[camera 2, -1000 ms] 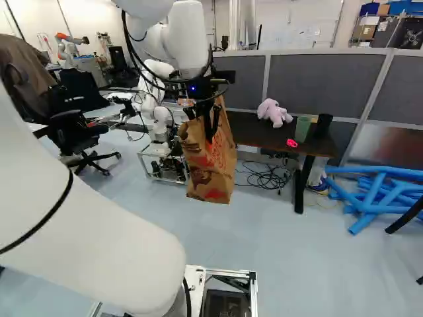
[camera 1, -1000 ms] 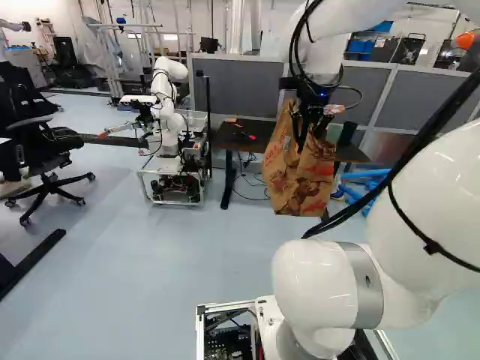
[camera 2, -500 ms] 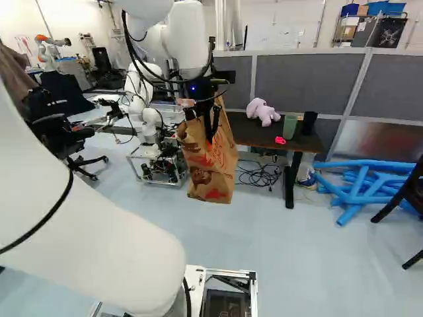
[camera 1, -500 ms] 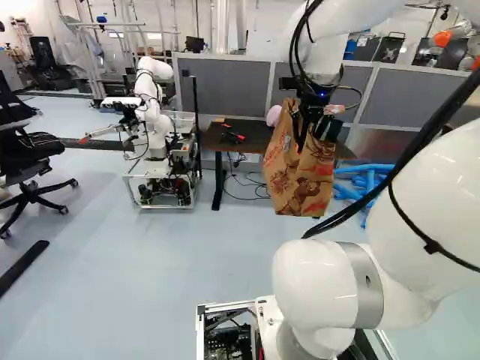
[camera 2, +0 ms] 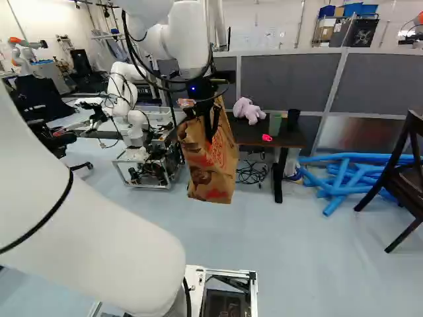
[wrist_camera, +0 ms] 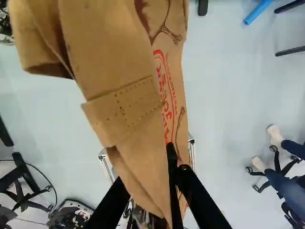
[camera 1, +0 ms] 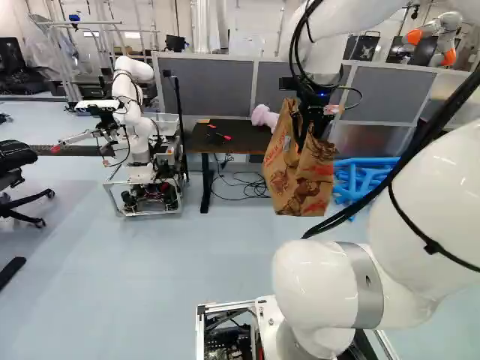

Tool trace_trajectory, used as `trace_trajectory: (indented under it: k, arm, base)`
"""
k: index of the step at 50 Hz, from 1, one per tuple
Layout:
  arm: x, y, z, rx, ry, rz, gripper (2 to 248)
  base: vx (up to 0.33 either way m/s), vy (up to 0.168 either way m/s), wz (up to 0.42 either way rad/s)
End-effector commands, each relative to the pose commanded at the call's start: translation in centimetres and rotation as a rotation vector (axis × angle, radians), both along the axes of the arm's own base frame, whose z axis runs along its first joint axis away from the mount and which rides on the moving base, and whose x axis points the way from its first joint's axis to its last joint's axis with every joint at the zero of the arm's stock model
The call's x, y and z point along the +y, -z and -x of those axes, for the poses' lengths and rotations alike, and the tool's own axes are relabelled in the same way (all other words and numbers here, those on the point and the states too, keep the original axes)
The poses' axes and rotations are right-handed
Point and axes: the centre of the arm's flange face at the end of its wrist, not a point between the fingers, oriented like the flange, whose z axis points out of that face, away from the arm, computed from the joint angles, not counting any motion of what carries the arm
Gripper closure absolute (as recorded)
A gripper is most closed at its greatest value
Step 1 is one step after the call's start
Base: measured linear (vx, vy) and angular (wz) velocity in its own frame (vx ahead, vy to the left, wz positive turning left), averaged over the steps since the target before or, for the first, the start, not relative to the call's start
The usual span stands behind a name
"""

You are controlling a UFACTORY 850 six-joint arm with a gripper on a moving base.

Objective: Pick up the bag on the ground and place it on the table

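Right base view: my claw pinched onto the paper bag, dark surface beyond at two o'clock.

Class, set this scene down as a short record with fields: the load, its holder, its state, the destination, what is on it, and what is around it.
Load: brown paper bag with red print
Holder: black gripper, closed on the bag's upper part
Load state: hanging in the air, off the floor
Destination: dark table
On table: pink plush toy, green cup, black cup, small bright pink item
Under table: tangled cables
Nearby: blue tubes, dark chair, another robot
Task status: bag not yet placed
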Motion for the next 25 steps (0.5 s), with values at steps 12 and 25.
trace_trajectory:
  k: [12,25]
  arm:
    - [0.0,0.0,0.0,0.0,0.0,0.0,224]
    - [0.0,0.0,0.0,0.0,0.0,0.0,224]
  base:
    - [0.002,-0.038,-0.178]
    - [0.069,-0.076,-0.354]
